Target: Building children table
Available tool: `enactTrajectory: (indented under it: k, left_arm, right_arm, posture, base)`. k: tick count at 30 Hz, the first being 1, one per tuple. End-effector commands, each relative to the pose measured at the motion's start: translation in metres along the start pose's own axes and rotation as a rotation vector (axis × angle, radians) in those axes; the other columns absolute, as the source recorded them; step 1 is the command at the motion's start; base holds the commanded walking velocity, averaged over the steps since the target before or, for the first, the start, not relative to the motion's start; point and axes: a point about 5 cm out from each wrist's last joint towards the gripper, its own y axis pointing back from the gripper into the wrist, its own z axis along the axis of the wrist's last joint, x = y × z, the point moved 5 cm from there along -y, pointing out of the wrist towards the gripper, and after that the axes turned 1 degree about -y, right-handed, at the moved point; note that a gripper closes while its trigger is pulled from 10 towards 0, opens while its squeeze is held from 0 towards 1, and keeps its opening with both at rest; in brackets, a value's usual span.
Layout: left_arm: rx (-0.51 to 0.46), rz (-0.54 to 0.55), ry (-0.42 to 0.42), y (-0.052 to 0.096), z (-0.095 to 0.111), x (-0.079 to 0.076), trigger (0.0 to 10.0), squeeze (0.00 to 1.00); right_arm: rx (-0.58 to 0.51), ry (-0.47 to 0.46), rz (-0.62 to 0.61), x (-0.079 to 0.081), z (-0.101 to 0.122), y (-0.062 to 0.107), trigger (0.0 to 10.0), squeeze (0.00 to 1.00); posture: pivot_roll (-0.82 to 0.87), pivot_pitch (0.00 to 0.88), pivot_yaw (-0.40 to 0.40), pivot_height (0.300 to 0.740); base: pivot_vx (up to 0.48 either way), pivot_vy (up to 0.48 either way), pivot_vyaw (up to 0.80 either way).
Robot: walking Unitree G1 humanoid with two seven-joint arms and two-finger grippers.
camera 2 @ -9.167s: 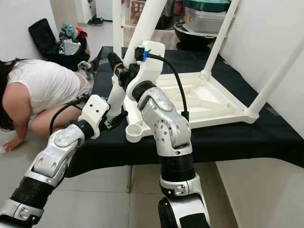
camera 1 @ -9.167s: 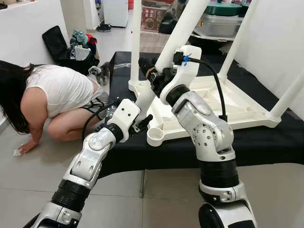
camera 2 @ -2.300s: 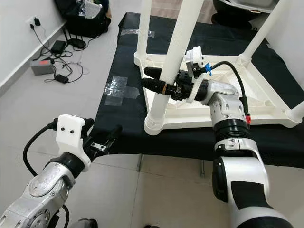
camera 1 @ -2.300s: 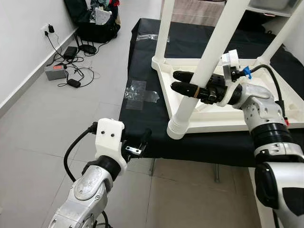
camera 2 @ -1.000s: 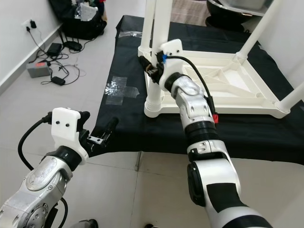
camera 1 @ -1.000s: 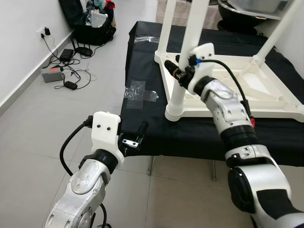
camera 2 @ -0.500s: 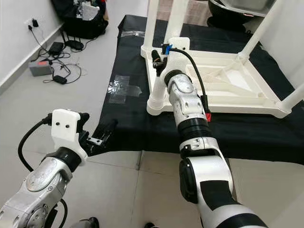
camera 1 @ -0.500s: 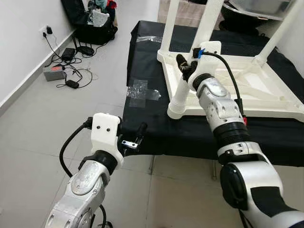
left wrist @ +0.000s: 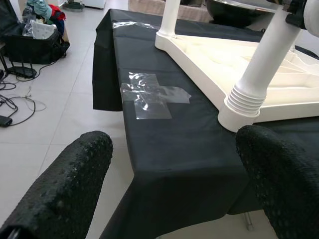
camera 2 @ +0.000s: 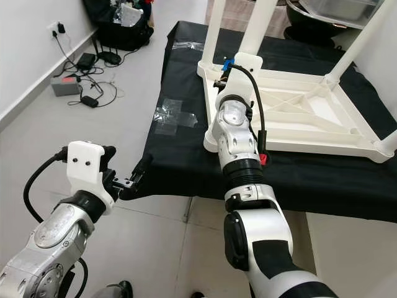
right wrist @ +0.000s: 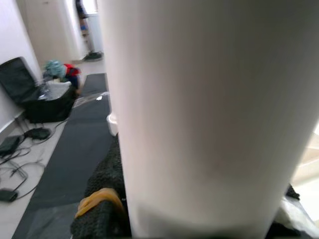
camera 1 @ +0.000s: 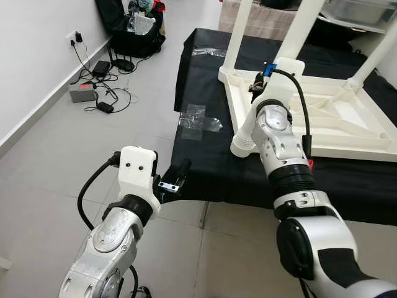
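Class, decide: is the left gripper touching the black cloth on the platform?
Apart. The left wrist view shows the left gripper with open jaws hovering before the black cloth.

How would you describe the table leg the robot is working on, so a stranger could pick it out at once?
Find the black cloth with the upturned white table on it. The leg stands at the table's near-left corner, nearest the clear tape cross. Unlike the other legs, it has the right claw around it.

A pale tiled floor (camera 1: pixel 56 161) meets a white wall (camera 1: pixel 31 56), with cables (camera 1: pixel 102 87) and a black bag (camera 1: pixel 133 37) alongside.
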Motion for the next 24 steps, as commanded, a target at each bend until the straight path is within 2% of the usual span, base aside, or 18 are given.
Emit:
enactTrajectory:
  k: [1, 2, 3, 5, 6, 7, 9, 10, 12, 14, 17, 20, 24]
  left_arm:
    - [0.005, -0.004, -0.005, 0.001, -0.002, 0.0, 10.0, 0.0]
    - [0.005, -0.004, -0.005, 0.001, -0.002, 0.0, 10.0, 0.0]
    - [0.004, -0.003, -0.005, 0.001, -0.002, 0.0, 10.0, 0.0]
    - [0.004, -0.003, -0.005, 0.001, -0.002, 0.0, 10.0, 0.0]
    - [0.004, -0.002, -0.006, 0.001, -0.002, 0.001, 10.0, 0.0]
    - [0.004, -0.002, -0.006, 0.001, -0.002, 0.001, 10.0, 0.0]
    - [0.001, -0.002, -0.005, 0.0, -0.001, 0.001, 10.0, 0.0]
    - [0.001, -0.002, -0.005, 0.0, -0.001, 0.001, 10.0, 0.0]
    - [-0.001, 0.0, -0.005, -0.001, -0.001, 0.001, 10.0, 0.0]
    - [-0.001, 0.001, -0.005, -0.002, -0.001, 0.001, 10.0, 0.0]
    - [-0.001, 0.003, -0.005, -0.002, -0.001, 0.002, 10.0, 0.0]
    - [-0.004, 0.006, -0.004, -0.003, -0.001, 0.001, 10.0, 0.0]
    - [-0.007, 0.008, -0.004, -0.003, 0.0, 0.001, 10.0, 0.0]
  right_arm:
    - [0.206, 0.048, -0.151, -0.037, -0.064, 0.007, 10.0, 0.0]
    - [0.206, 0.048, -0.151, -0.037, -0.064, 0.007, 10.0, 0.0]
    - [0.191, 0.039, -0.209, -0.039, -0.061, 0.009, 10.0, 0.0]
    - [0.191, 0.039, -0.209, -0.039, -0.061, 0.009, 10.0, 0.0]
    - [0.178, 0.028, -0.285, -0.042, -0.058, 0.012, 10.0, 0.0]
    - [0.178, 0.028, -0.285, -0.042, -0.058, 0.012, 10.0, 0.0]
    - [0.147, 0.007, -0.427, -0.047, -0.053, 0.02, 10.0, 0.0]
    - [0.147, 0.007, -0.427, -0.047, -0.053, 0.02, 10.0, 0.0]
    - [0.134, -0.037, -0.55, -0.051, -0.054, 0.029, 10.0, 0.0]
    - [0.128, -0.037, -0.583, -0.052, -0.054, 0.031, 10.0, 0.0]
    - [0.126, -0.033, -0.612, -0.053, -0.054, 0.033, 10.0, 0.0]
    - [0.142, 0.062, -0.729, -0.06, -0.054, 0.038, 10.0, 0.0]
    - [0.146, 0.067, -0.775, -0.063, -0.053, 0.04, 10.0, 0.0]
  posture:
    - [0.14, 0.237, -0.115, 0.74]
    - [0.14, 0.237, -0.115, 0.74]
    - [0.14, 0.236, -0.115, 0.74]
    - [0.14, 0.236, -0.115, 0.74]
    - [0.14, 0.24, -0.119, 0.74]
    - [0.14, 0.24, -0.119, 0.74]
    - [0.13, 0.241, -0.123, 0.74]
    - [0.13, 0.241, -0.123, 0.74]
    - [0.13, 0.242, -0.125, 0.74]
    - [0.13, 0.241, -0.126, 0.74]
    - [0.14, 0.242, -0.126, 0.74]
    - [0.14, 0.243, -0.129, 0.74]
    - [0.14, 0.242, -0.13, 0.74]
  base:
    - [0.0, 0.0, 0.0]
    - [0.0, 0.0, 0.0]
    - [0.0, 0.0, 0.0]
    - [0.0, 0.0, 0.0]
    - [0.0, 0.0, 0.0]
    - [0.0, 0.0, 0.0]
    - [0.0, 0.0, 0.0]
    - [0.0, 0.0, 0.0]
    - [0.0, 0.0, 0.0]
    - [0.0, 0.0, 0.0]
    - [0.0, 0.0, 0.0]
    - [0.0, 0.0, 0.0]
    - [0.0, 0.0, 0.0]
